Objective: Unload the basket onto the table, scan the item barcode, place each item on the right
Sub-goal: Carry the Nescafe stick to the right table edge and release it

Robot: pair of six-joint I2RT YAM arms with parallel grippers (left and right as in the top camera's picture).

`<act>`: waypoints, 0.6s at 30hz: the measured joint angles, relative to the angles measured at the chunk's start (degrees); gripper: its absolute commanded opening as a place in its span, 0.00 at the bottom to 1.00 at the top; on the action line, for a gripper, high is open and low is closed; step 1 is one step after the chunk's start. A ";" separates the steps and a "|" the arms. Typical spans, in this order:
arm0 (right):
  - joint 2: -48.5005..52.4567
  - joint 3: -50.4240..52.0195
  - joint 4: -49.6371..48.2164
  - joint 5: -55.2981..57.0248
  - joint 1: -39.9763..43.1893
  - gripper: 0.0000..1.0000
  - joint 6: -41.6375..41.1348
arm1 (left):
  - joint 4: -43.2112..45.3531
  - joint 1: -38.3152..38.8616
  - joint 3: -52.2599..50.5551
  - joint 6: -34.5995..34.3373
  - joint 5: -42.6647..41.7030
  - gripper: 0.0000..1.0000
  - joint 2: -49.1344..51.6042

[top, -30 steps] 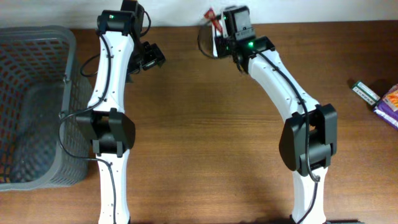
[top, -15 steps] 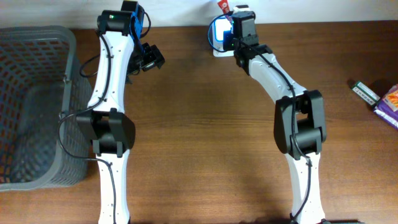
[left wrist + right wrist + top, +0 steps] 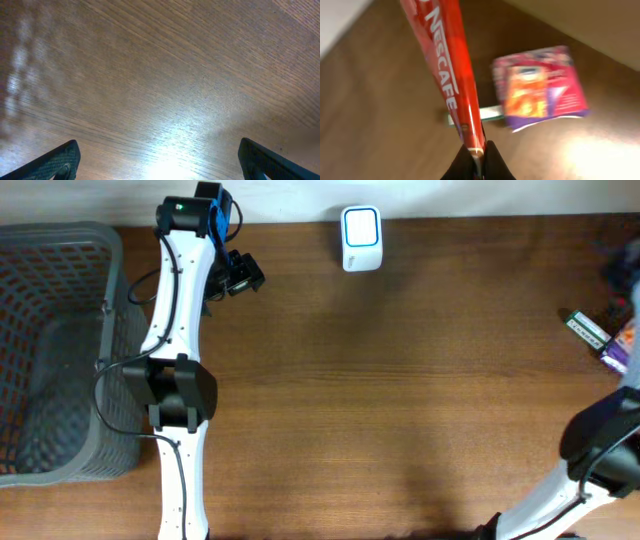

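- Desk [image 3: 330, 400]: a bare wooden surface. A stick dropped from height could have bounced or slid towards an edge, out of easy reach.
- Basket [image 3: 45, 350]: stood at the left edge, well apart from the item. Carrying the item there without a registered read would have left the task undone.
- Right arm [image 3: 600, 450]: appeared blurred at the right edge of the overhead view, so its pose was hard to read. A quick swing risked whipping the item loose.
- Left fingers [image 3: 243, 277]: spread wide and holding nothing, poised over the desk to the left of the scanner. An arm reaching far past the scanner might have met them.
- Scanner [image 3: 360, 238]: white with a blue-ringed window, at the far edge of the desk. It lay well apart from the item, so no read was possible from there.
- Purple packet [image 3: 540, 90]: lay on the desk under the held item, beside a green box [image 3: 587, 328]. A low sweep could have knocked either.
- Red Nescafé stick [image 3: 447, 75]: pinched at its lower end by the closed right fingers [image 3: 476, 161], over the right side of the desk. So small a grip on a long, thin sachet might have let it pivot or slip. The barcode was not visible, so it could have been turned away from the window.
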State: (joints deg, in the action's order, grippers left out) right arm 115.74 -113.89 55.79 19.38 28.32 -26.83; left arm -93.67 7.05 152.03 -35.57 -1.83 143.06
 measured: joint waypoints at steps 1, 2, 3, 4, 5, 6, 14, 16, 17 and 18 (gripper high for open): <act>1.79 0.87 0.22 -0.09 4.66 0.45 -0.17 | 0.00 0.00 -0.02 0.00 -0.02 0.99 0.00; 2.80 1.33 0.17 -0.09 6.49 0.47 -0.15 | -0.02 0.00 0.00 0.00 0.00 0.99 0.00; 3.85 1.86 0.13 -0.11 8.57 0.55 -0.35 | -0.04 0.04 0.00 0.00 -0.02 0.99 0.00; 4.55 2.19 0.09 -0.09 9.90 0.81 -0.17 | 0.00 0.07 -0.02 0.00 0.00 0.99 0.00; 4.87 2.43 0.17 -0.09 10.69 0.87 -0.11 | -0.02 0.07 0.00 0.00 -0.02 0.99 0.00; 4.85 2.43 0.26 -0.57 10.62 0.89 -0.13 | -0.02 0.07 0.00 0.00 -0.02 0.99 0.00; -13.64 2.56 17.07 -13.73 10.08 0.94 -0.22 | -1.62 0.07 0.00 0.00 0.00 0.99 0.00; -20.92 2.47 22.32 -15.87 7.43 0.94 -0.24 | -1.64 0.07 -0.02 0.00 0.00 0.99 0.00; -24.90 3.15 23.32 -16.61 3.76 0.95 -0.20 | -1.57 0.07 -0.02 0.00 -0.02 0.99 0.00; -27.02 4.22 23.56 -16.81 1.44 0.96 -0.22 | -1.62 0.07 0.00 0.00 0.00 0.99 0.00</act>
State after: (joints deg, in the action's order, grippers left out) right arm 88.73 -109.67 79.35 2.57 29.76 -27.05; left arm -95.29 7.11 152.03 -35.57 -1.83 143.06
